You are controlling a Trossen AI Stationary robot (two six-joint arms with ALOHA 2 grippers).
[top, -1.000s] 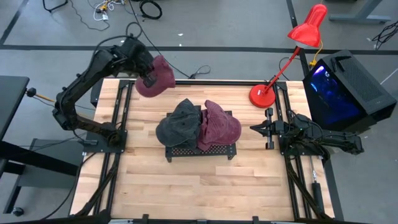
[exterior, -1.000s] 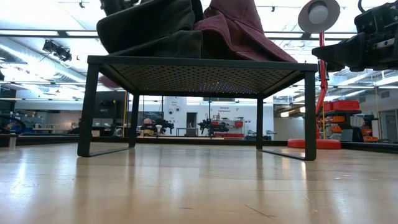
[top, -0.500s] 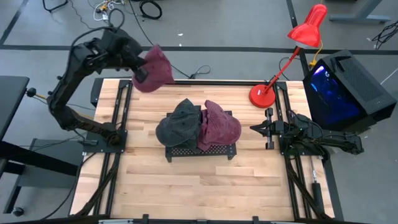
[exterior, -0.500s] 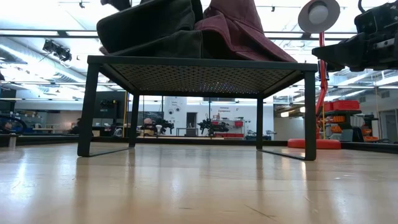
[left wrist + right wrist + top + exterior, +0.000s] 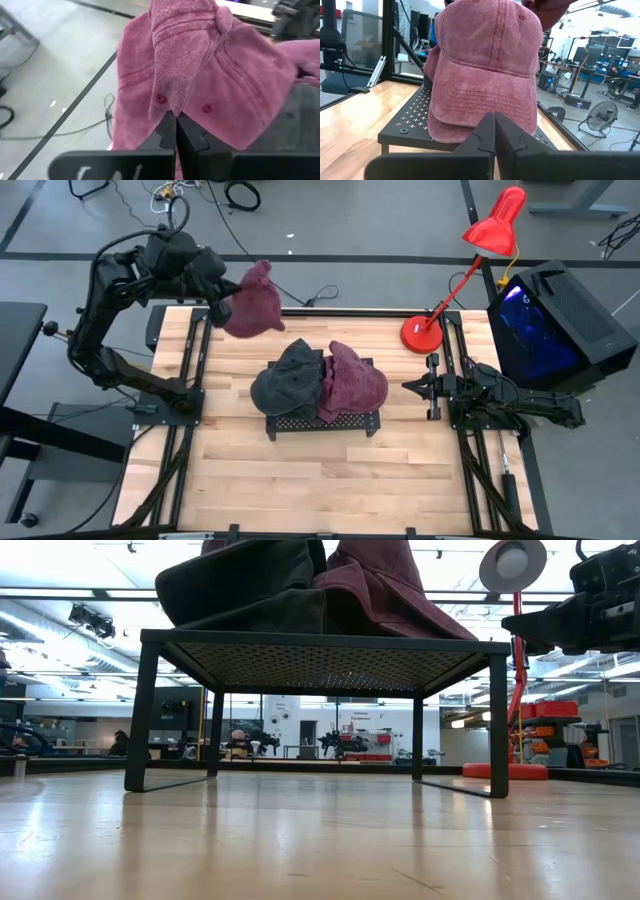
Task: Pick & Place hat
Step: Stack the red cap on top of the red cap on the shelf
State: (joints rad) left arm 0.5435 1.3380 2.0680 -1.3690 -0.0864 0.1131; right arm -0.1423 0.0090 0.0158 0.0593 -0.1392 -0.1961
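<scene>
We saw the left gripper [image 5: 222, 302] fingers clamping a pink hat [image 5: 254, 300] above the desk's [image 5: 300, 480] far-left corner. Right gripper [image 5: 412, 387] fingers closed, empty, beside the rack [image 5: 320, 425] carrying two hats; red lamp [image 5: 470, 265] nearby.

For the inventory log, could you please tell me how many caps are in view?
3: a maroon cap pinched in the left gripper above the table's far-left edge, and a dark grey cap beside another maroon cap on the black rack. More could lie beneath.

Faded pink cloth hat [image 5: 200, 75], matt perforated black metal rack [image 5: 415, 122], glossy pale wood table [image 5: 330, 470].
</scene>
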